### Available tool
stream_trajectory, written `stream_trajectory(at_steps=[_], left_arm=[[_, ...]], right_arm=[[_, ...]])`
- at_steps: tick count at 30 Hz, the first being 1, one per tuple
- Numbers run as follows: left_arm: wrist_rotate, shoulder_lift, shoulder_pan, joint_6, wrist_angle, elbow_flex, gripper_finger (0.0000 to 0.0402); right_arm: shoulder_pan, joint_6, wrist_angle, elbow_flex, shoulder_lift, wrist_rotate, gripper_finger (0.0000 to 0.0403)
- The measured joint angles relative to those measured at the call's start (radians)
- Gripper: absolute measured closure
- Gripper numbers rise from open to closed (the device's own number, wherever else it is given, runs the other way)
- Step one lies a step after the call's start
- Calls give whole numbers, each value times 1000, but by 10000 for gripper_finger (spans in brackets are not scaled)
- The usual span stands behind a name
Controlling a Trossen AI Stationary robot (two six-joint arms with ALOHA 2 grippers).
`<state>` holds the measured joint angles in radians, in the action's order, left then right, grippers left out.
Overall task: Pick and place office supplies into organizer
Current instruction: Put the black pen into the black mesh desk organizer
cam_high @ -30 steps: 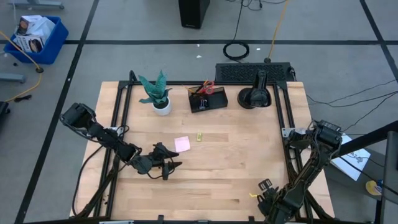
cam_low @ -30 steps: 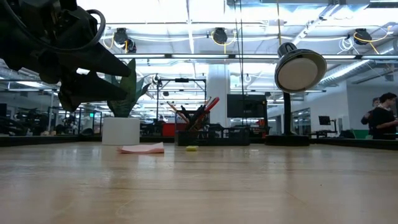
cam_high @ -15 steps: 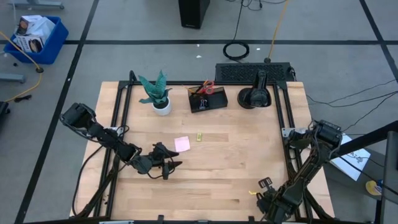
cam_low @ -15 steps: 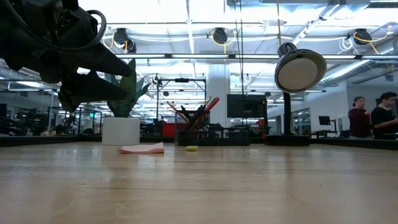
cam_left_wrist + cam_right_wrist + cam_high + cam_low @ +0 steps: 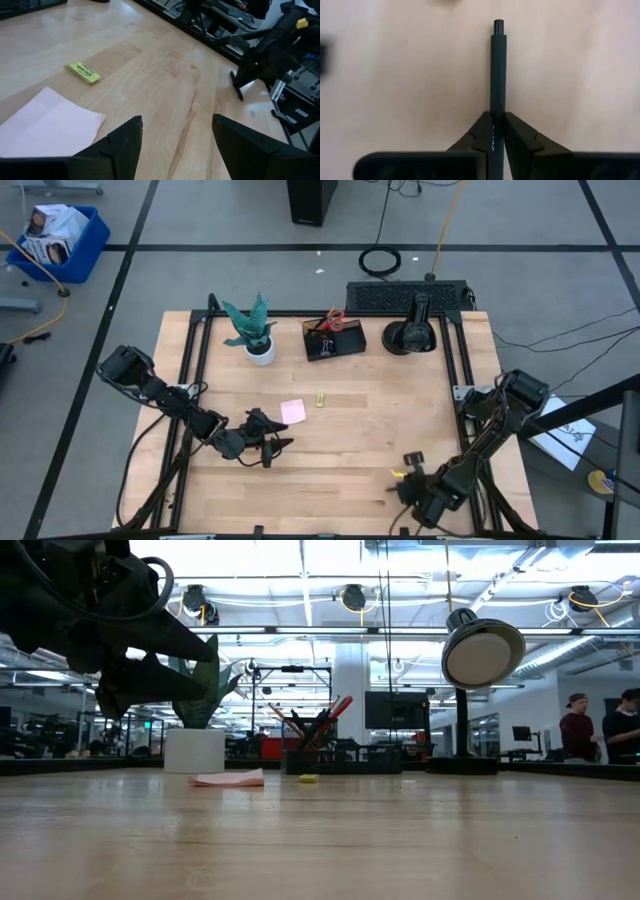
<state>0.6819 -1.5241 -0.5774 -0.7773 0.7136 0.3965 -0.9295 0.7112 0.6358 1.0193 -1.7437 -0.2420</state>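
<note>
Black pen (image 5: 498,75) is clamped in the right hand (image 5: 498,131) above the surface's (image 5: 350,450) near edge, while the left hand (image 5: 175,145), fingers apart, hovers just beside one pink pad (image 5: 47,122) and one yellow piece (image 5: 82,72).

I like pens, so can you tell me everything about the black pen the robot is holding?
The black pen is slim, straight and matte, plastic by its look, with a small round button at its far end. The right gripper is shut on it, one finger on each side, and faint print shows between them. Light wooden table lies behind it; whether the pen touches the wood cannot be told.
</note>
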Motion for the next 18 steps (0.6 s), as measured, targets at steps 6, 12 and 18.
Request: stream_trajectory(at_steps=[6,12,18], left_arm=[[0,0,0,0,0,0,156],[0,0,0,-13,0,0,156],[9,0,0,6,2,0,156]], right_arm=[[51,-35,-69,-1,28,-78,374],[119,-81,-177,0,33,-107,377],[206,-105,-289,1,34,-136,373]])
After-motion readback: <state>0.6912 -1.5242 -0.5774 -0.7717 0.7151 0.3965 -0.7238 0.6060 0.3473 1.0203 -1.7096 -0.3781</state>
